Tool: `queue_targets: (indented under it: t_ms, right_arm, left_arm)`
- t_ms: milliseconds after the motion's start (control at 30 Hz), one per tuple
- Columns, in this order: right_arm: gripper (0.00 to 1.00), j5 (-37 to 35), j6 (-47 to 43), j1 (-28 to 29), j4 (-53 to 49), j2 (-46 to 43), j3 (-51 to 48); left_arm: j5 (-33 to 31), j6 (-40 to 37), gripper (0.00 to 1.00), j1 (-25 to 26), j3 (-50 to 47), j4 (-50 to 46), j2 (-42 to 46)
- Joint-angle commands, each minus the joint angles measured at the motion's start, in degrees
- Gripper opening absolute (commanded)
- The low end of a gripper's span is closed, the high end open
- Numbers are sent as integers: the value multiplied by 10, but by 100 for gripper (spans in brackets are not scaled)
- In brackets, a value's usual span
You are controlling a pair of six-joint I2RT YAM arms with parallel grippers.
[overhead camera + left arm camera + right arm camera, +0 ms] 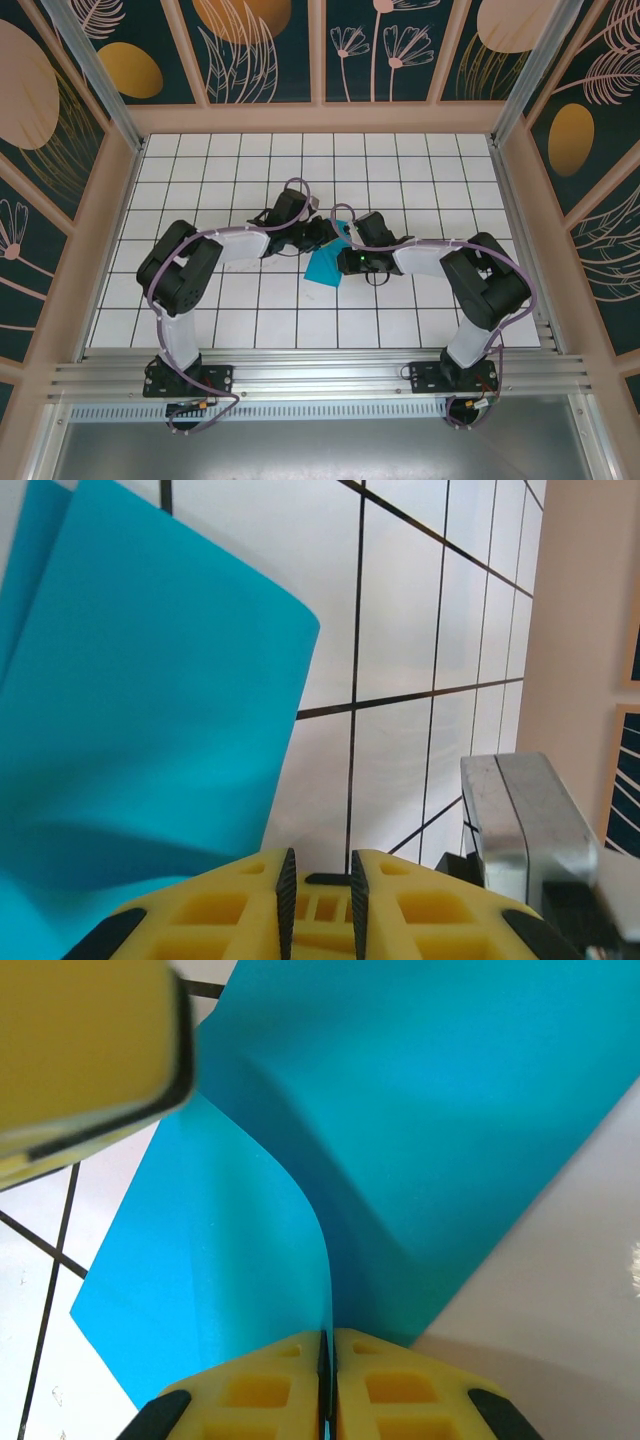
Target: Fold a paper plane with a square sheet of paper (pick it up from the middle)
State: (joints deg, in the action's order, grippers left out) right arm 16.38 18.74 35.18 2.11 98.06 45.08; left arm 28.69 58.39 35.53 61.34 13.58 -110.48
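the square sheet of paper (420, 1130) lies on the middle of the table (420, 170), between the two arms, part of it already curled up into a loose double layer with a soft bend rather than a sharp crease. it looks thin and almost weightless, limp enough to sag and bow under its own weight, smooth on both faces, and i judge it will crumple or tear if pulled hard. a pinch near an edge or on the bend line should steer it best, since a hold in the open middle would let the corners droop. the right gripper (327, 1352) is clamped on the sheet's lower edge, its yellow pads pressed together with the paper rising out from between them. the left gripper (320, 880) sits just beside the sheet, its jaws a narrow slit apart with nothing visible between them, and the paper is to one side of it. one of its fingers (80, 1050) shows close above the sheet from the right wrist; whether it touches i cannot tell
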Motion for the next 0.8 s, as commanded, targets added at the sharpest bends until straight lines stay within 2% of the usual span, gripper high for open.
queue_targets:
  t_ms: [0,567,767]
  right_arm:
    - [13,-6,-4,-3,-5,17,5]
    - [14,-4,-4,-3,-2,21,8]
    - [20,-4,8,-3,1,16,9]
  left_arm:
    - [22,5,26,-3,15,11,-21]
    - [-40,-43,25,-3,9,-65,-44]
    - [-52,-50,24,-3,-4,-63,-46]
